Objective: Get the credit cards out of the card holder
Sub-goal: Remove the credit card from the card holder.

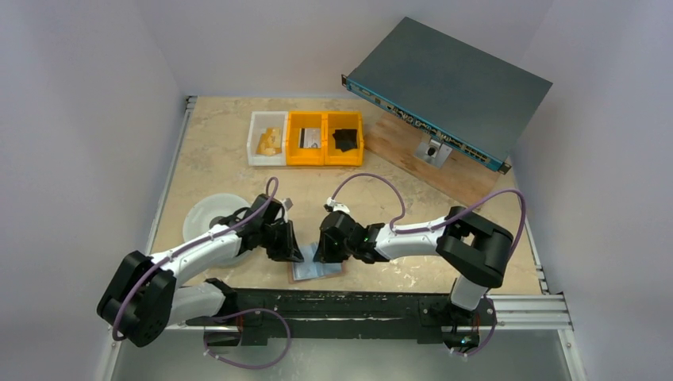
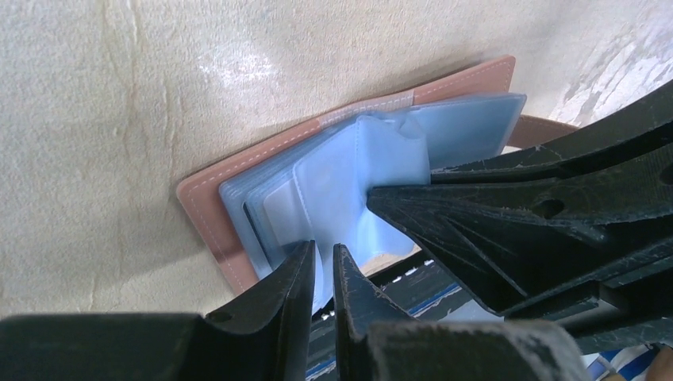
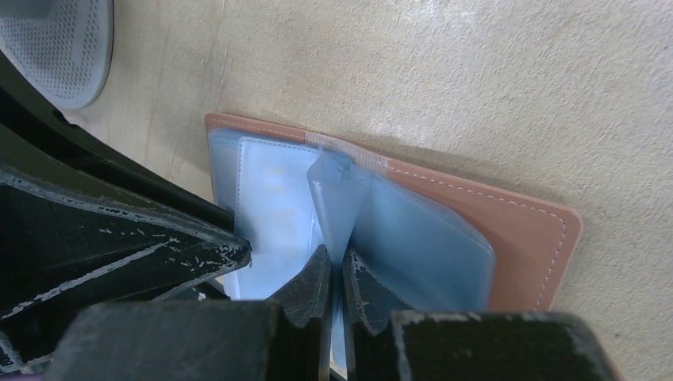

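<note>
Here we are, both of my arms folded inward and tipped down over the near edge of the surface [image 2: 119, 119], wrists almost nose to nose, and the card holder [image 1: 316, 272] lies open and flat right beneath the two sets of tips. Its long axis runs crosswise from one pincer to the other, tan cover down, pale blue sleeves [image 2: 468, 127] facing up at me. My right pincer [image 3: 333, 255] is pressed together on the raised sleeve [image 3: 337, 198], a single leaf standing up off the spine straight ahead of its tips. My left pincer [image 2: 324, 250] is drawn almost together at the holder's near edge with a sliver of pale blue showing between its fingers; they are still parted over the sleeves, not yet pinching. My right pincer's tip sits just beyond and to the right of my left one, so neither arm is nearer: both are on it. The credit cards are not out yet (I see no bare card, only a faint yellowish tint through the sleeve left of my right tips). I judge that what comes next depends on parting this leaf from the stack, and I cannot tell which way the pockets open.
</note>
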### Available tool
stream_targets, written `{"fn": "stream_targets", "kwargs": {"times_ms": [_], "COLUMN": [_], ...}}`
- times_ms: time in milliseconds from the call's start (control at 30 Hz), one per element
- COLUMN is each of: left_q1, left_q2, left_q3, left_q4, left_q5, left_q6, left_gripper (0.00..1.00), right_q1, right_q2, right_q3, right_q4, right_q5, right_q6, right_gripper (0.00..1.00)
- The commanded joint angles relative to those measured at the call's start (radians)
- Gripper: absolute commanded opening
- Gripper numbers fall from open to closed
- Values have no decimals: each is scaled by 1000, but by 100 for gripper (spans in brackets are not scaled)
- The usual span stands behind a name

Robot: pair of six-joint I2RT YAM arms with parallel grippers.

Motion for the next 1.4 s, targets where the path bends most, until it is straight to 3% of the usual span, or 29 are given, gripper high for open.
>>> {"fn": "stream_targets", "kwargs": {"times_ms": [0, 200, 367, 567, 867, 1100, 1367], "left_q1": [-6, -8, -10, -11, -12, -36, -116], "left_q2": [27, 47, 26, 1, -30, -23, 78], "left_q3": [-3, -3, 11, 31, 60, 79, 115], "left_q4": [54, 81, 73, 54, 48, 102, 229], "left_q5": [-9, 11, 10, 18, 74, 118, 137], "left_q6": [-3, -6, -11, -10, -6, -46, -127], "left_gripper": [14, 15, 0, 0, 0, 17, 27], "right_q1": [2, 0, 0, 0, 0, 0, -2], "right_q2": [51, 37, -14, -93, -181, -244, -353], "right_q3": [-39, -42, -5, 63, 108, 113, 82], "right_q4": [-72, -72, -83, -153, -230, -298, -377], "right_q5": [-20, -22, -12, 12, 50, 114, 203], "right_q6": [-4, -5, -30, -62, -69, -69, -50], "right_gripper": [3, 5, 15, 36, 47, 47, 47]}}
